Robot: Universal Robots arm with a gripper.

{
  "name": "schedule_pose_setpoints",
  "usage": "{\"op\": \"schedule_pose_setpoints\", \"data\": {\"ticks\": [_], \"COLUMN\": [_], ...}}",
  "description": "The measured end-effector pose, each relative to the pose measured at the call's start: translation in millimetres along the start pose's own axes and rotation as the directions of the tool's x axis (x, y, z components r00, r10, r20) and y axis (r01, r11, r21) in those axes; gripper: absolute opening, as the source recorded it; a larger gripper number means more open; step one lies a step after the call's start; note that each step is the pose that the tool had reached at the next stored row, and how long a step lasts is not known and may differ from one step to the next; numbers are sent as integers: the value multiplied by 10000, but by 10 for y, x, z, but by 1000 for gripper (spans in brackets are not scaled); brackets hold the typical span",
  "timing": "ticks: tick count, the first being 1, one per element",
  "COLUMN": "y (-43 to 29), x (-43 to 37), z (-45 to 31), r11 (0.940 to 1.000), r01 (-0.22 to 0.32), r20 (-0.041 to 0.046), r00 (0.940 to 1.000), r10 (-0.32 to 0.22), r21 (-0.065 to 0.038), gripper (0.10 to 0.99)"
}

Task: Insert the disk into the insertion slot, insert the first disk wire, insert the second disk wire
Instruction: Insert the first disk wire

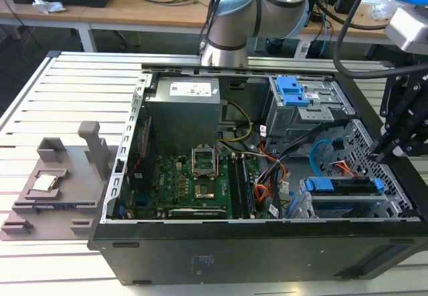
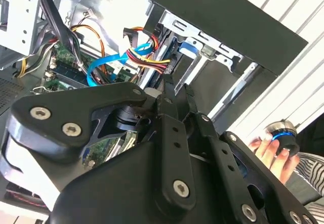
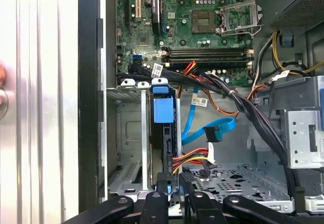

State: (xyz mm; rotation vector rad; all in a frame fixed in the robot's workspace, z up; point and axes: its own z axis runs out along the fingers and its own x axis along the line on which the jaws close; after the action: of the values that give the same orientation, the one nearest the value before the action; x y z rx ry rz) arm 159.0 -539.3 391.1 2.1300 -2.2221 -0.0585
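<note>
Though the blue-framed grey disk (image 3: pixel 163 113) fills the silver slot (image 3: pixel 129 133), the red-orange bundle (image 3: pixel 190 158) and light-blue cable (image 3: pixel 194 113) beside it lie unplugged; the gripper (image 3: pixel 173 176) jaws are nearly together.

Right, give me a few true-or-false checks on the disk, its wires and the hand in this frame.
1. The disk sits in the insertion slot. True.
2. The second disk wire is plugged into the disk. False: its plug hangs free, apart from the disk.
3. The hand is far from the disk. False: it is close beside it.
4. The taller cage carries a bare blue bracket. True.
</note>
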Motion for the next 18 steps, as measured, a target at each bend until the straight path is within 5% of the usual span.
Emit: {"op": "schedule_pose_setpoints", "data": {"ticks": [7,11,13,18], "y": [16,17,17,17], "x": [0,-11,-12,-13], "z": [-214,-228,-229,-229], "r11": [10000,10000,10000,10000], "r01": [0,0,-1,0], "r20": [-1,0,-1,-1], "r00": [10000,10000,10000,10000], "r10": [0,0,1,0], "r21": [0,0,0,0], "gripper": [239,224,106,106]}}
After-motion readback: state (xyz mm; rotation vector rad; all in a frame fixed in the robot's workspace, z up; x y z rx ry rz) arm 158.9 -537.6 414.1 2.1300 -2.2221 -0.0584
